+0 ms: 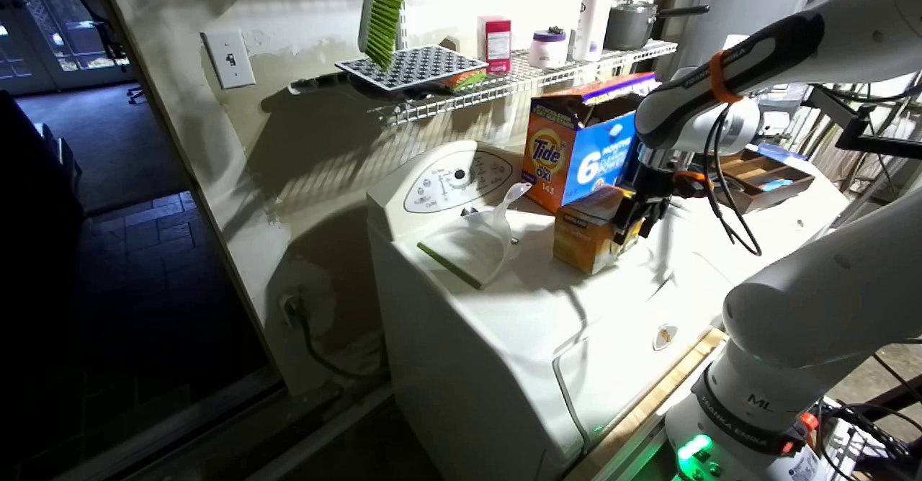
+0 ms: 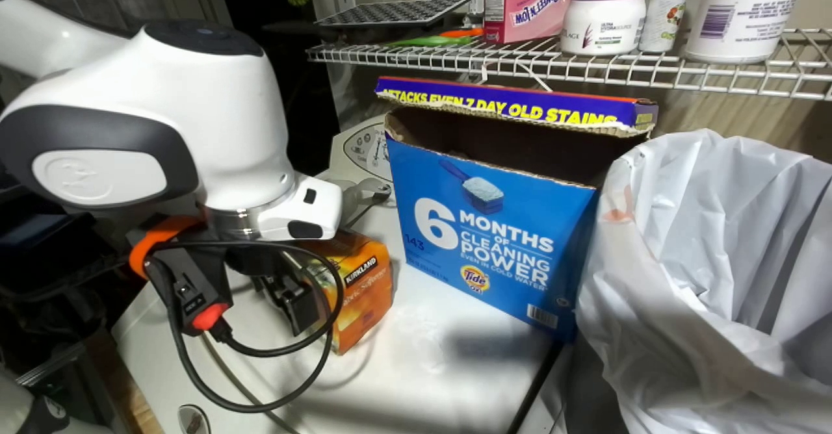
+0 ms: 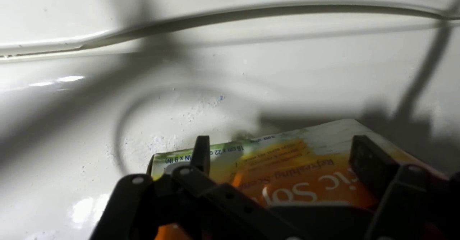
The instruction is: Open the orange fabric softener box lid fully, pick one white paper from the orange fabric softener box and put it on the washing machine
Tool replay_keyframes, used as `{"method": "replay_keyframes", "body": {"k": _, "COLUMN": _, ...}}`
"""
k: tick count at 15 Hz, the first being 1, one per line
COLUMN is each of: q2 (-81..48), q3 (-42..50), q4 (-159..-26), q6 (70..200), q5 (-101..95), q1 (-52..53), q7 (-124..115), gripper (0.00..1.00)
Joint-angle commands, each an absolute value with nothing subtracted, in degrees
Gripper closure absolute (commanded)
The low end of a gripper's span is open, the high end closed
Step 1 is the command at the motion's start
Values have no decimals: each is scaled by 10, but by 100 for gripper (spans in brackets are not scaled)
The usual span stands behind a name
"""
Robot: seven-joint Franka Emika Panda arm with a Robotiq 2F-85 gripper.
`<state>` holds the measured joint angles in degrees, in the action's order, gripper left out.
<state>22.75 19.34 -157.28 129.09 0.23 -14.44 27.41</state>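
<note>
Wrist view: fingers [image 3: 370, 159] are standing wide; beyond them box [image 3: 280, 171] is showing, probably light, dentable, wanting gentle top-edge hooking.

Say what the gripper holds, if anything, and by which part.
Nothing: the gripper is open, its fingers standing apart beside the orange fabric softener box.

In both exterior views we're looking down across the washing machine [image 1: 522, 308]; in the wrist view, close over the softener box [image 3: 280, 173].

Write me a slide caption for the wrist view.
Open gripper by the orange fabric softener box on the white washing machine.
</note>
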Motion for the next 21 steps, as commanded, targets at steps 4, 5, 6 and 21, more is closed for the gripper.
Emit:
{"method": "replay_keyframes", "body": {"k": 4, "q2": 226, "q3": 203, "q4": -1572, "q6": 1319, "q5": 12, "q1": -127, "q7": 294, "gripper": 0}}
{"method": "replay_keyframes", "body": {"k": 5, "q2": 224, "q3": 208, "q4": -1572, "q6": 1331, "q5": 18, "q1": -122, "q7": 309, "gripper": 0}}
{"method": "replay_keyframes", "body": {"k": 6, "q2": 223, "q3": 215, "q4": -1572, "q6": 1342, "q5": 28, "q1": -115, "q7": 324, "gripper": 0}}
{"method": "replay_keyframes", "body": {"k": 21, "q2": 280, "q3": 232, "q4": -1572, "q6": 1321, "q5": 167, "q1": -79, "q7": 352, "gripper": 0}}
